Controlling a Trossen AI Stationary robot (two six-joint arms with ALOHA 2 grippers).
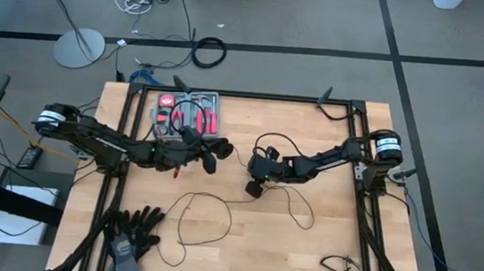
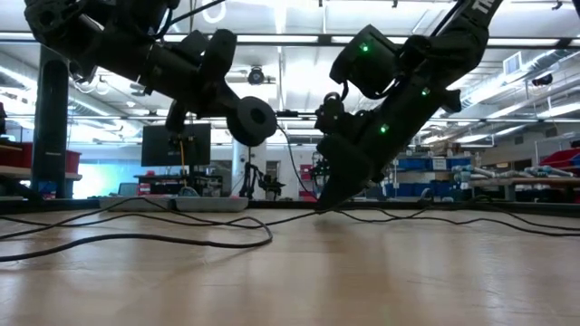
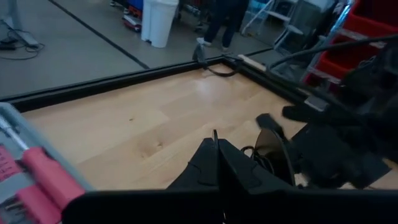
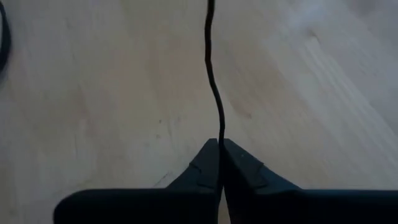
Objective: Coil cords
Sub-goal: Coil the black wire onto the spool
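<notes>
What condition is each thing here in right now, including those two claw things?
Right tool: shut, pinching the thin black wire, tips low at the table.
Left tool: shut, raised above the table near the puck-like disc; whether it holds the disc is unclear.
Thin black wire: uncoiled, lying in loose loops across the table.
Screwdriver tray: flat at the table's far edge, red-handled tools inside.
Gloves: lying loose.

Thin black cord (image 1: pixel 208 205) sprawls in loose loops over the wooden tabletop (image 1: pixel 302 248).

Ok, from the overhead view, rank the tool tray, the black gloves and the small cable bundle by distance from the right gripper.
From the right gripper, shut on the thin wire:
1. Tool tray, back left of the table.
2. Small cable bundle, front right corner.
3. Black gloves, front left corner.
</notes>
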